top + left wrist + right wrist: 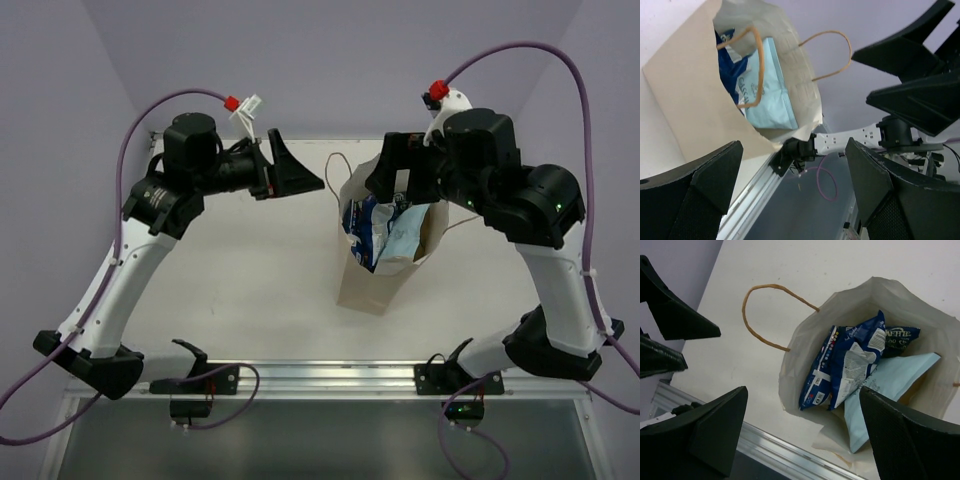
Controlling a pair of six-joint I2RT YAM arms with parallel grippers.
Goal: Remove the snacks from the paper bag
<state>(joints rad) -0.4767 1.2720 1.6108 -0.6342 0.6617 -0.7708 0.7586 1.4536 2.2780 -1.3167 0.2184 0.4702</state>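
1. From the top view you see the paper bag (pixel 365 285) on the table (pixel 250 270) with its mouth open. It holds dark blue packets (pixel 368 225) and a light blue chip bag (pixel 405 240), all still inside. The right gripper (pixel 408 185) hangs just over the bag's mouth. The left gripper (pixel 295 165) sits off the bag's left side, apart from it and pointing toward it.
2. Your left wrist view looks at the bag from the side, which the top view cannot do. One cord handle (pixel 752 65) crosses in front of the light blue chip bag, and the other loops free beyond the rim. The left gripper's fingers are spread wide with nothing between them.
3. Your right wrist view looks straight down into the bag. The dark blue packets lie beside the light blue chip bag, which shows toward the bag's far wall. The right gripper's fingers stand wide apart and empty above the mouth, clear of every packet.
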